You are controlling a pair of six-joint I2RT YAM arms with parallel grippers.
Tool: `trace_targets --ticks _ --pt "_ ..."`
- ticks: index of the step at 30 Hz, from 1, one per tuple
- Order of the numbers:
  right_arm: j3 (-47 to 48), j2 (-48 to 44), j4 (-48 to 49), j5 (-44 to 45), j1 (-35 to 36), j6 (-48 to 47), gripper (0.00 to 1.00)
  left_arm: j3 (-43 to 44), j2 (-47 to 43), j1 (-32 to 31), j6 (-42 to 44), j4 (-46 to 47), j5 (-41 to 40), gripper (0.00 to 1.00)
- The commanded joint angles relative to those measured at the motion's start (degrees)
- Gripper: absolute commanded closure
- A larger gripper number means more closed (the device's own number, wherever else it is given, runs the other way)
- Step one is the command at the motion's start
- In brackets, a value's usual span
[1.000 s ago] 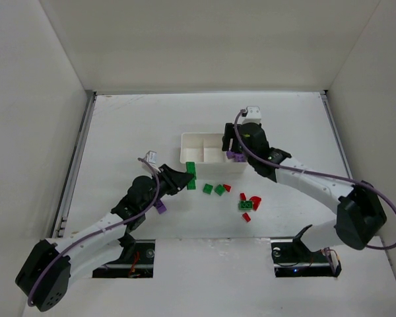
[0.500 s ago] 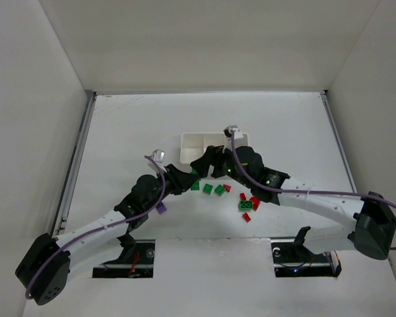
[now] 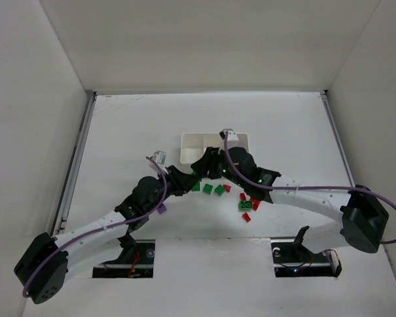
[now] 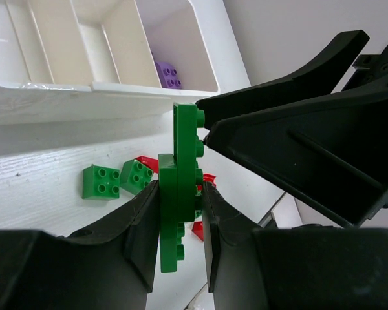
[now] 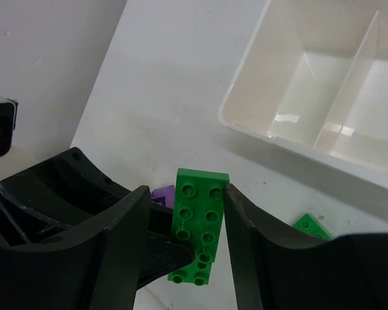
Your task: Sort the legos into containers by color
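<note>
My left gripper [image 4: 180,194] is shut on a green lego [image 4: 181,174], two stacked green bricks held on edge above the table. My right gripper [image 5: 187,194] straddles the upper brick of that green lego [image 5: 199,219]. Its right finger touches the brick's edge and a gap remains at the left finger. The two grippers meet just in front of the white three-compartment tray [image 3: 191,142]. A purple lego [image 4: 168,73] lies in the tray's right compartment. The other two compartments look bare.
Two loose green legos [image 3: 214,189] lie just below and right of the grippers. Red legos [image 3: 254,201] and one more green lego [image 3: 245,205] sit further right. A purple lego [image 3: 161,209] lies by the left arm.
My right gripper swung from over the tray's right compartment down and left to the green lego held by my left gripper. The left gripper shifted slightly right.
</note>
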Motion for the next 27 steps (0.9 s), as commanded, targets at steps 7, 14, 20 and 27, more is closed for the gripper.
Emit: trace_targets --ticks 7,14,20,27 --pt "-0.6 2.8 4.6 -0.2 -0.7 1.8 0.46 2.3 -1.5 -0.9 1.4 3.4 -0.1 0.79" --pt "-1.5 2.8 4.6 1.6 -1.1 1.8 0.41 2.2 -1.8 -0.8 1.4 3.4 -0.8 0.79" --pt "-1.7 2.8 4.6 1.7 -1.6 2.0 0.41 2.2 -2.3 -0.7 1.4 3.2 -1.0 0.79" --pt "-1.7 3.3 6.6 0.7 -1.5 2.6 0.55 2.3 -1.5 -1.5 1.5 3.5 -1.0 0.79"
